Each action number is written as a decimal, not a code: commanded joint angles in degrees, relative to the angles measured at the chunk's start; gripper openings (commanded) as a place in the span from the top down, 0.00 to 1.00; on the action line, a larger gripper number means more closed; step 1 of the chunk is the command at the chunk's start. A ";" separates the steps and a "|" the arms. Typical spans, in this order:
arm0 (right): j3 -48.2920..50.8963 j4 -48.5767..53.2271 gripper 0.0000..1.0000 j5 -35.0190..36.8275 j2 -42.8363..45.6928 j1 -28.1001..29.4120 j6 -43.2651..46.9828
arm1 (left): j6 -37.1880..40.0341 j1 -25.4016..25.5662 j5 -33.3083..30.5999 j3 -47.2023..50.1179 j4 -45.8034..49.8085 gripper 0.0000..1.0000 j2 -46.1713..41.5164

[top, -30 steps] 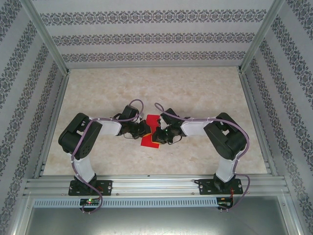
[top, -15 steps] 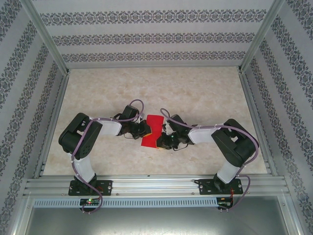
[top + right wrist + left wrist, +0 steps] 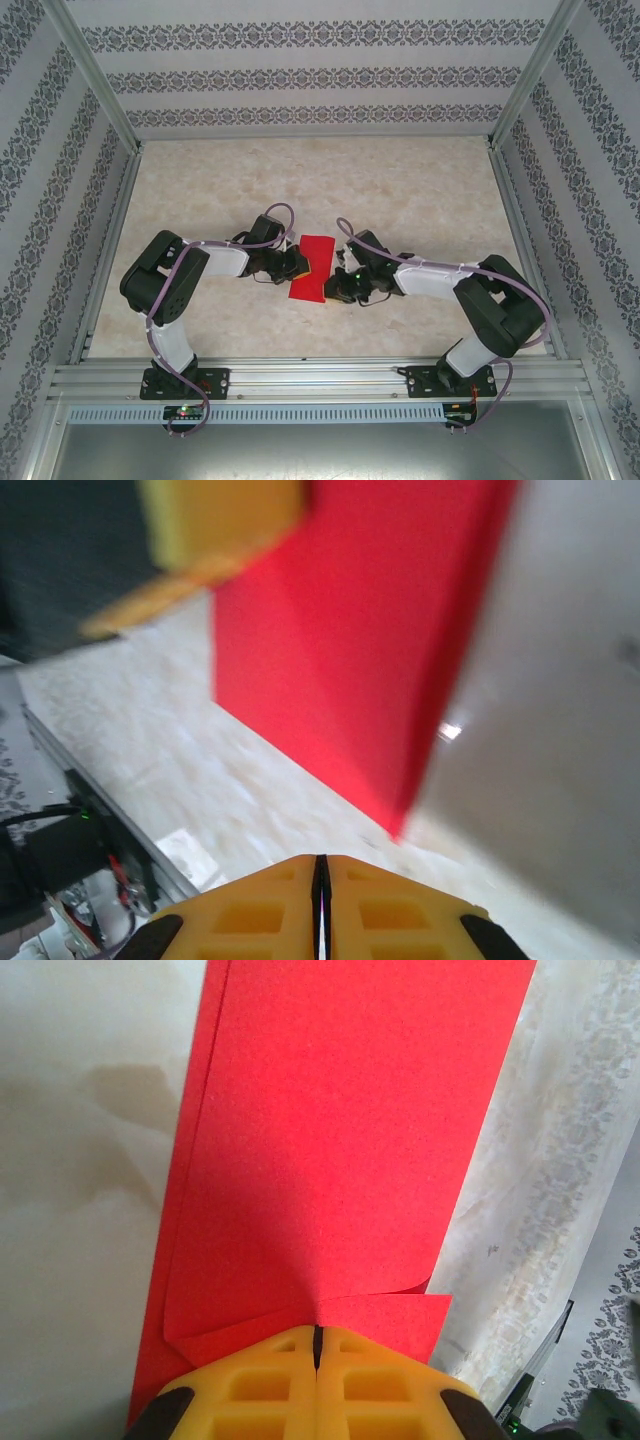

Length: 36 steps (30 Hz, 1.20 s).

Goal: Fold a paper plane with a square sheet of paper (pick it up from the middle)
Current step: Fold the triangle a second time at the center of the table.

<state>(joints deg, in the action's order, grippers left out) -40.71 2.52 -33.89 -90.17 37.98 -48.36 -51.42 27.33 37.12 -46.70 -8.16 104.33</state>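
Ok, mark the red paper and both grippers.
red paper (image 3: pixel 313 268), top external view, middle of the sheet.
left gripper (image 3: pixel 316 1332), left wrist view, between its fingertips.
right gripper (image 3: pixel 321 862), right wrist view, between its fingertips.

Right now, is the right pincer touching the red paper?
Apart. The right wrist view shows a strip of bare table between the tips of the shut right pincer and the nearest corner of the red paper.

I look down on a pale, marbled table (image 3: pixel 420 190) boxed in by walls papered in grey floral stripes: a back wall (image 3: pixel 320 75), a left wall (image 3: pixel 40 220) and a right wall (image 3: pixel 600 220). Silver metal posts (image 3: pixel 95 75) rise at the far corners. A metal rail (image 3: pixel 320 378) runs along the near edge, with a slotted strip (image 3: pixel 320 412) just beside it.
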 commanded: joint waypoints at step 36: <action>-1.94 0.92 1.00 4.20 -13.27 0.61 0.50 | 2.32 1.30 -2.75 -2.41 6.05 0.84 1.78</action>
<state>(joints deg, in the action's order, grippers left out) -44.23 -3.73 -34.30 -101.58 38.02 -49.52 -50.89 28.51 37.34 -47.66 -5.91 104.01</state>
